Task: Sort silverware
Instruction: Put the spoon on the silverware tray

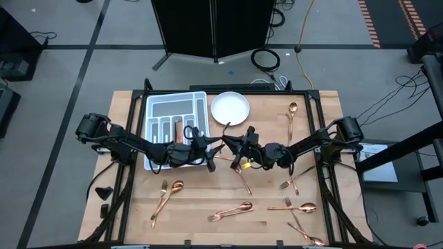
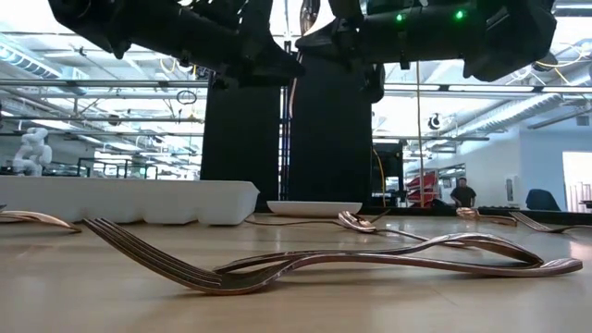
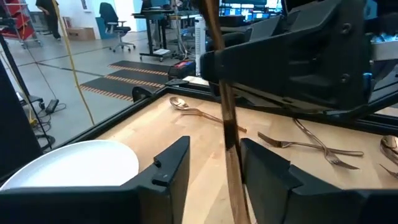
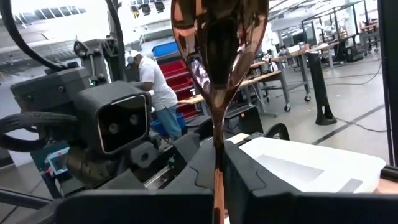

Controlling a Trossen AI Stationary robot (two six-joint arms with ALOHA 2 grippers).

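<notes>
You cannot see the fingertips of either gripper from above: the two arms meet over the middle of the table (image 1: 131,214), and their dark bodies hide the contact. The right wrist view settles it for the right gripper (image 4: 217,180), whose fingers are clamped on the handle of a spoon (image 4: 219,43) held upright, bowl up. The bowl is cut off at that view's edge, and in the low view only a sliver of the spoon shows between the arms.

In the left wrist view the left gripper (image 3: 214,165) has its fingers (image 3: 171,165) apart on either side of that handle; you cannot tell whether they touch it.

The tray (image 1: 176,111) is half covered by the left arm, so its near compartments are hard to read; one copper piece shows in it. The plate (image 1: 230,108) lies just beside the tray, bare.

Loose silverware lies along the near half and the right side: a fork (image 1: 159,200) near the left, a pair (image 1: 232,211) at centre, more (image 1: 294,206) to the right. The low view's foreground fork (image 2: 305,264) blocks little behind it.
</notes>
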